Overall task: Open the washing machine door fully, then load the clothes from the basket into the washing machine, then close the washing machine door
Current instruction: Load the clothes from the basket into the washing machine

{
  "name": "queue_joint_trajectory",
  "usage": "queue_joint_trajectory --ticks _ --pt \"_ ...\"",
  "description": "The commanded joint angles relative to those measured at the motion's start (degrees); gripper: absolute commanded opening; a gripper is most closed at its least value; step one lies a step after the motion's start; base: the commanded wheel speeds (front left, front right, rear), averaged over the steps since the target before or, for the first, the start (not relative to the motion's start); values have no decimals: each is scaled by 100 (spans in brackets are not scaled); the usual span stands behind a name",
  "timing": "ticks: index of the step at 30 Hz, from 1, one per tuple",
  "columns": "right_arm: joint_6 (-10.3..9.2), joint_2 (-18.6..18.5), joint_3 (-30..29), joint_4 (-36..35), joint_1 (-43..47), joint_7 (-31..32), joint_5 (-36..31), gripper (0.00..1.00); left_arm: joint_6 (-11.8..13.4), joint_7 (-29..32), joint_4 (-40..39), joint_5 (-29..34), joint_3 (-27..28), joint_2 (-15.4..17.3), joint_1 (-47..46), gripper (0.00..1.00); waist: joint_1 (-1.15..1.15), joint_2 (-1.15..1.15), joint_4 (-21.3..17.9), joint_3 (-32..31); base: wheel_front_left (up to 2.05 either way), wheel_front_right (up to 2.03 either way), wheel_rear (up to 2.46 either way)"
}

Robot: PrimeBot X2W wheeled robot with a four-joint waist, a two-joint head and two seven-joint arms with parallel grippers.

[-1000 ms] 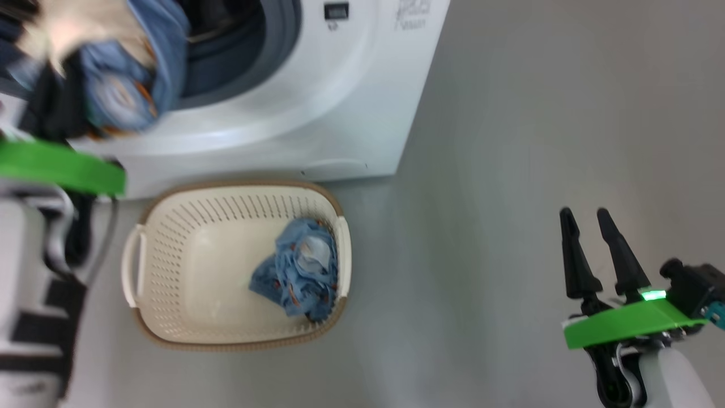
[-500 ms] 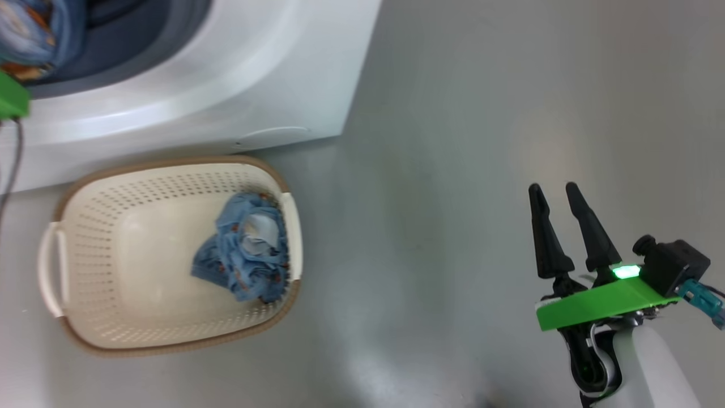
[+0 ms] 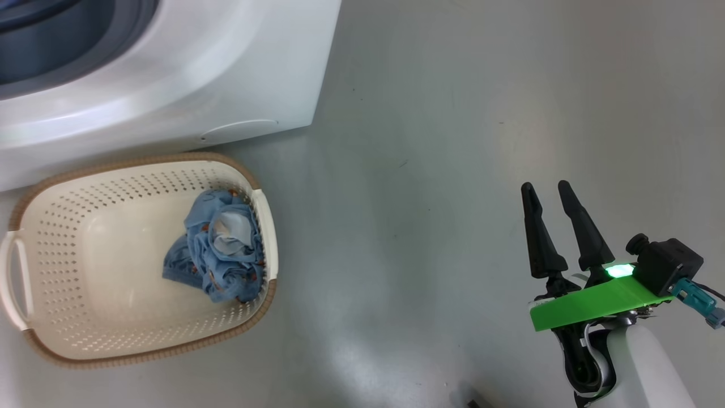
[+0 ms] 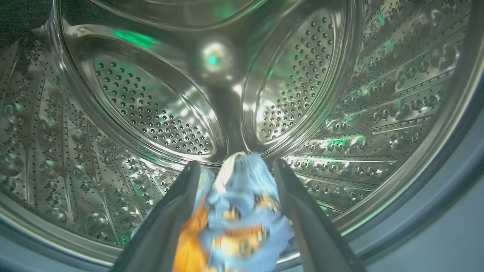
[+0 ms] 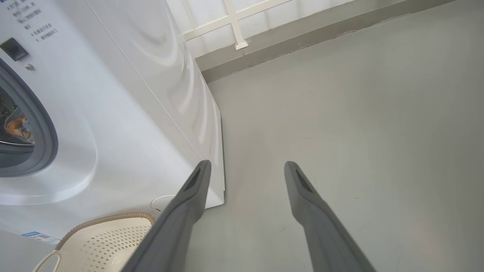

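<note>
**Step in hand:** loading, the second of three.

- Washer [image 3: 170, 85]: upper left of the head view. Its mouth is clear (door judged fully open, since an arm is inside).
- Drum [image 4: 151, 113]: surrounds the left gripper in the left wrist view.
- Basket [image 3: 141, 161]: on the floor [image 3: 453, 170], just in front of the washer.
- Clothes [image 3: 221, 249]: one blue bundle against the basket's right wall.
- Left gripper [image 4: 235, 163]: deep in the drum, fingers spread wide. A blue-and-orange garment [image 4: 242, 211] lies loose between them. It looks let go, but whether it clings to a finger cannot be told.
- Right gripper [image 3: 545, 184]: spread and empty, over bare floor well apart from the basket.

**Next move, as judged:** draw the left arm back past the gasket [image 5: 51, 143] without dragging the garment out. Then go down to the basket and pinch the bundle from above. Door closing waits until the basket is bare.

**Against one second ago:**
- The head camera has swung, so washer and basket sit further left in view; neither has moved.
- The left arm then carried garments, clenched, at the washer's mouth. Now it is inside with fingers parted.
- The bundle and the right gripper are unchanged.
</note>
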Motion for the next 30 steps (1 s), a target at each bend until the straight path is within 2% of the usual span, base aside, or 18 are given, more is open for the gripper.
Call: queue_joint_trajectory --ticks 1,13,21,30 --pt "17 10 117 -138 62 -69 33 100 -9 -36 -151 108 143 268 58 100 0 0 29 -15 0 0 0" --pt "17 11 78 -94 53 -69 -76 100 -9 -36 -375 296 327 -20 810 100 0 0 263 -232 0 0 0" --pt "17 -161 32 -11 179 -69 -109 100 -9 -36 -836 417 680 -508 1805 100 0 0 536 -635 0 0 0" --pt "17 -394 6 59 357 -69 -87 100 -9 -36 -1419 417 921 -839 2904 100 0 0 801 -1079 0 0 0"
